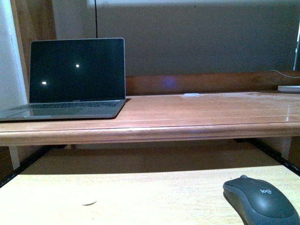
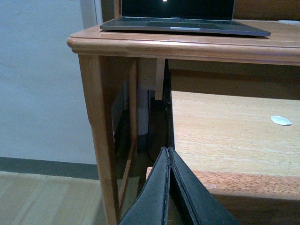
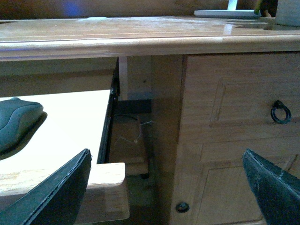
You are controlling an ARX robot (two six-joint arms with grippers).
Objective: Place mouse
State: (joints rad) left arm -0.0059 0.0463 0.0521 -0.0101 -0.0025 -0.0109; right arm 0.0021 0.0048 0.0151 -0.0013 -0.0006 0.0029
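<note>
Could nudge the mouse [image 1: 262, 199] off the shelf [image 1: 117, 197] on a skewed approach — right tool [image 3: 165, 159] released, left tool [image 2: 168, 152] clenched.

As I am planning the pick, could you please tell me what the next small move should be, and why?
Probably bring the right end effector over the mouse. The mouse lies untouched on the pull-out tray, and that end effector is wide open and empty. The left end effector is shut, with no mouse in its view.

Open laptop [image 1: 77, 70], wooden desk [image 1: 197, 115], pull-out shelf [image 1: 117, 192]
</note>
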